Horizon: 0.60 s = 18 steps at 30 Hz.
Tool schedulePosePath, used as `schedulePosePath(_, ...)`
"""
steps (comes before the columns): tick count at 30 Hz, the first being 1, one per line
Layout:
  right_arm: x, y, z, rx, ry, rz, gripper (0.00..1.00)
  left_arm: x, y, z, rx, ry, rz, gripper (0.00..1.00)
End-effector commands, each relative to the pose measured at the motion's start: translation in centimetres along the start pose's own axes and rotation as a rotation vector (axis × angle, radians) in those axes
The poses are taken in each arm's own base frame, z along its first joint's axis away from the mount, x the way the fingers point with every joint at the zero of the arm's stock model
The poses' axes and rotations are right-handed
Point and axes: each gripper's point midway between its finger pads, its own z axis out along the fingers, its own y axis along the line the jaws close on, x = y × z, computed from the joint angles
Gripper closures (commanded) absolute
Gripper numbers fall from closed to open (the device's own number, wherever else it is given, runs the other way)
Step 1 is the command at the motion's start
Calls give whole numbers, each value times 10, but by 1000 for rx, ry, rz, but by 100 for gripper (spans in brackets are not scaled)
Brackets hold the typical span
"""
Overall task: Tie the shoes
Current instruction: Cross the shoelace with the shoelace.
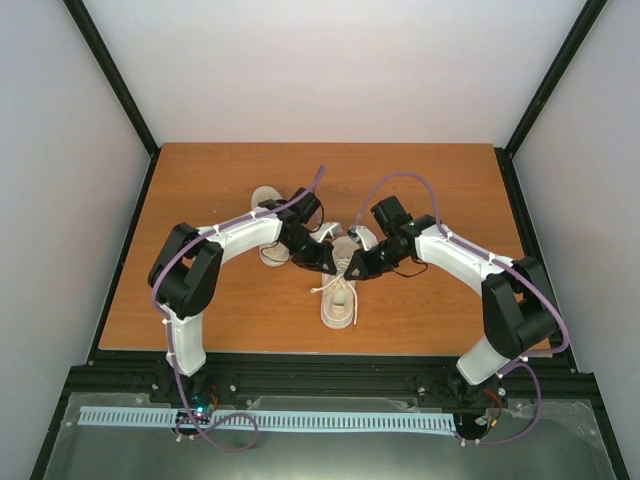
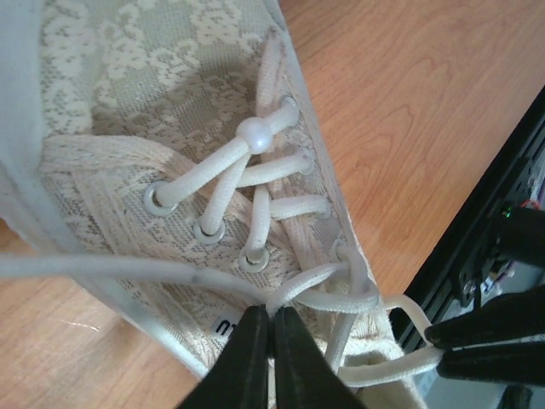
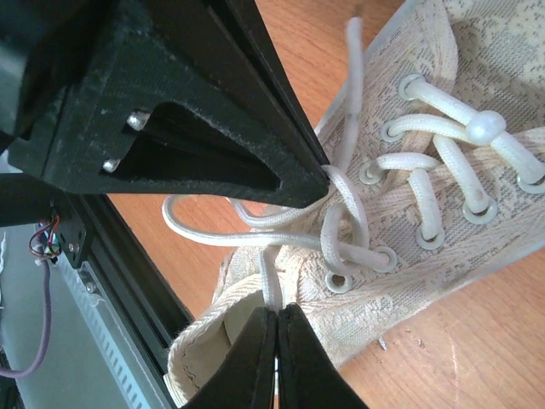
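You see the cream sneaker (image 1: 341, 300) lying in the middle of the wooden table (image 1: 430, 180), its partner (image 1: 266, 200) behind the left arm. Your left gripper (image 2: 271, 319) is pinched together on one white lace strand (image 2: 102, 266). Your right gripper (image 3: 278, 313) is clamped on the other strand (image 3: 271, 285) beside the sneaker's opening.

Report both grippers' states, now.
Left gripper: shut, pinching one lace strand.
Right gripper: shut, pinching the other lace strand of the same shoe.
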Motion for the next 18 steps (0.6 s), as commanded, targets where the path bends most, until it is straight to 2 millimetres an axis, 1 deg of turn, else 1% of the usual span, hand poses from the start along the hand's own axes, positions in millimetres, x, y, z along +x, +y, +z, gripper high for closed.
schedulePosePath(1,-10,0,-5,27,-24,-16,97,-12,-11,-9,-5,-54,47,98)
schedulePosePath(4,-17,0,-10,54,-46,-18,97,-15,-16,-15,0,-92,60,99)
schedulePosePath(8,-26,1,-16,76,-75,-23,97,-14,-20,-19,13,-114,64,99)
schedulePosePath(14,-30,-1,-13,73,-73,-21,97,-12,-21,-24,3,-133,66,99)
schedulePosePath(18,-35,2,-10,47,-73,-33,97,-11,-20,-25,-4,-140,57,99)
